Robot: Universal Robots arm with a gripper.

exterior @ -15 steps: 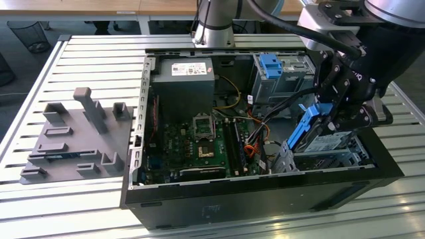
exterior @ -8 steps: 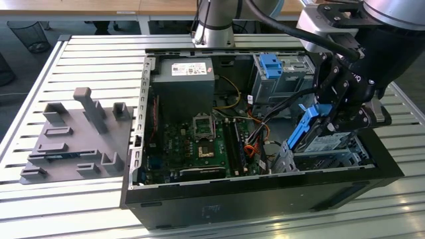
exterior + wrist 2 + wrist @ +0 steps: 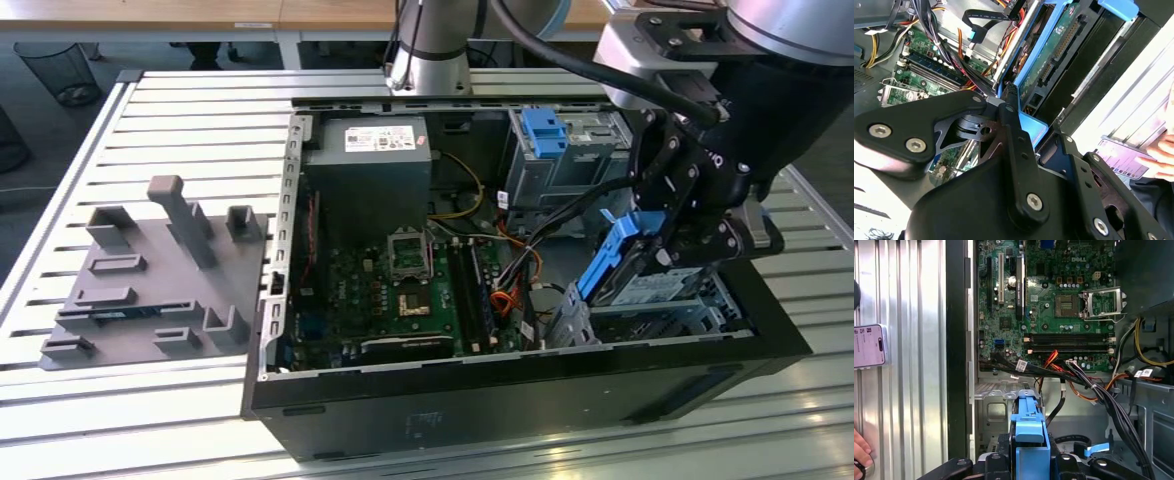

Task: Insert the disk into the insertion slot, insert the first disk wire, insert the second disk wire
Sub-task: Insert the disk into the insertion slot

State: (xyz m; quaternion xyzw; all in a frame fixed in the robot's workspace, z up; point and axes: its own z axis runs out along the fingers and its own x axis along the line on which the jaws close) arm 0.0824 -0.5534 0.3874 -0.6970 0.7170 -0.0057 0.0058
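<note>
My gripper [image 3: 683,228] is shut on the disk [image 3: 625,268], a flat drive in a bright blue caddy, tilted steeply on edge inside the open computer case. Its lower end sits at the mouth of the insertion slot [image 3: 667,318], the low silver perforated cage at the exterior view's right front. In the first wrist view the blue caddy [image 3: 1029,432] stands between the fingers [image 3: 991,461], with the silver cage [image 3: 996,407] just beyond it. The second wrist view shows the drive's green circuit board [image 3: 1054,55] and connector end. Loose black disk wires [image 3: 1081,440] with a blue tab lie beside the cage.
A taller grey bay with a blue latch [image 3: 550,130] stands behind the cage. The motherboard [image 3: 400,290] and power supply [image 3: 367,175] fill the case's other side. A grey peg fixture [image 3: 147,270] lies on the slatted table. A phone [image 3: 869,345] and a hand [image 3: 860,452] are beside the case.
</note>
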